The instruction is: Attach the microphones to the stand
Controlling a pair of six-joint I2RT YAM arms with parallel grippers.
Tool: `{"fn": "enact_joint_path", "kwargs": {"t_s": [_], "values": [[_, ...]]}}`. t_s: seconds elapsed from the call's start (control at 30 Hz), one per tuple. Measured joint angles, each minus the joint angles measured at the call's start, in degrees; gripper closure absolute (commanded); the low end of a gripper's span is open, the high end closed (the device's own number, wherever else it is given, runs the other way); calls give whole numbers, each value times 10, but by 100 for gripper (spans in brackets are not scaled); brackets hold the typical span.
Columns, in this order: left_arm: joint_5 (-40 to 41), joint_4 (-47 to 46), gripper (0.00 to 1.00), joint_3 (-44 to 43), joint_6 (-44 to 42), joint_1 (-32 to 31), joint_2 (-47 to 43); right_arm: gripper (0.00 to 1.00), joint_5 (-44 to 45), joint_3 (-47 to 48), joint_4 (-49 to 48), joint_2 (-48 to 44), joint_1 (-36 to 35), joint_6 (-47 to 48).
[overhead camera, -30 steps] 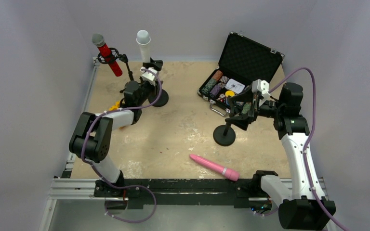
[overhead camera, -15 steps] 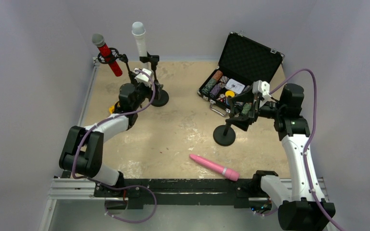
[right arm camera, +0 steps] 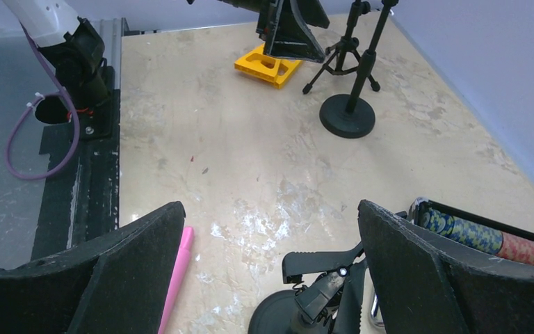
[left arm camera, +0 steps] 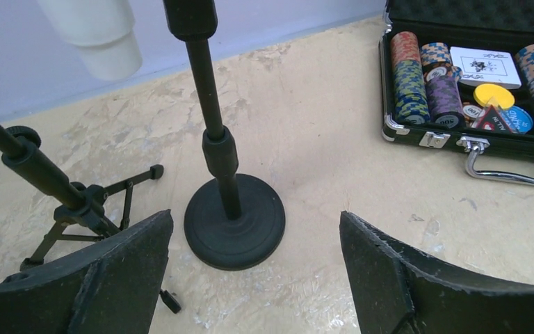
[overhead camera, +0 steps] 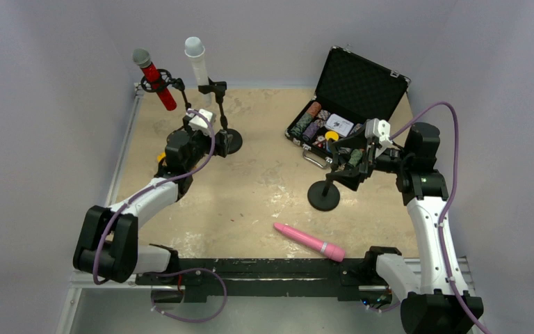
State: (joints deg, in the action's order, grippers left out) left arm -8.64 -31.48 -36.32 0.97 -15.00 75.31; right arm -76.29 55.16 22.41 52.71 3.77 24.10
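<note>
A white microphone (overhead camera: 196, 61) stands nearly upright in the clip of the round-based stand (overhead camera: 228, 141); its lower end (left arm camera: 94, 31) shows at the top of the left wrist view beside the pole (left arm camera: 212, 104). A glittery red microphone (overhead camera: 154, 80) sits tilted in the tripod stand (overhead camera: 174, 82). The pink microphone (overhead camera: 309, 241) lies flat near the front edge. My left gripper (overhead camera: 207, 125) (left arm camera: 256, 217) is open and empty, just short of the white microphone's stand. My right gripper (overhead camera: 346, 160) (right arm camera: 271, 209) is open around the clip (right arm camera: 327, 275) of a third stand (overhead camera: 324, 195), not touching it.
An open black case (overhead camera: 348, 97) with poker chips (left arm camera: 417, 80) sits at the back right. A yellow block (right arm camera: 268, 64) lies by the left arm. The tripod's legs (left arm camera: 76, 209) spread to the left of the round base (left arm camera: 235, 223).
My left gripper opened, let go of the white microphone and drew back toward the near left. The microphone stays in its clip, tilted slightly left. The right arm has not moved.
</note>
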Motion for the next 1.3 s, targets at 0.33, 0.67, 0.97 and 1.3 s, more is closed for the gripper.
{"fn": "enact_joint_path", "kwargs": {"t_s": [0.33,0.67,0.97,1.3], "values": [[1,83,6,6,43,0,-95,1,0,0,9,-3,0,14],[-6,195,4,1,45,0,-154,1,0,0,17,-7,2,21],[-18,282,2,-25,51,0,-204,1,0,0,33,-7,4,37],[-59,366,1,-30,71,0,-324,1,3,2,75,-7,12,78]]}}
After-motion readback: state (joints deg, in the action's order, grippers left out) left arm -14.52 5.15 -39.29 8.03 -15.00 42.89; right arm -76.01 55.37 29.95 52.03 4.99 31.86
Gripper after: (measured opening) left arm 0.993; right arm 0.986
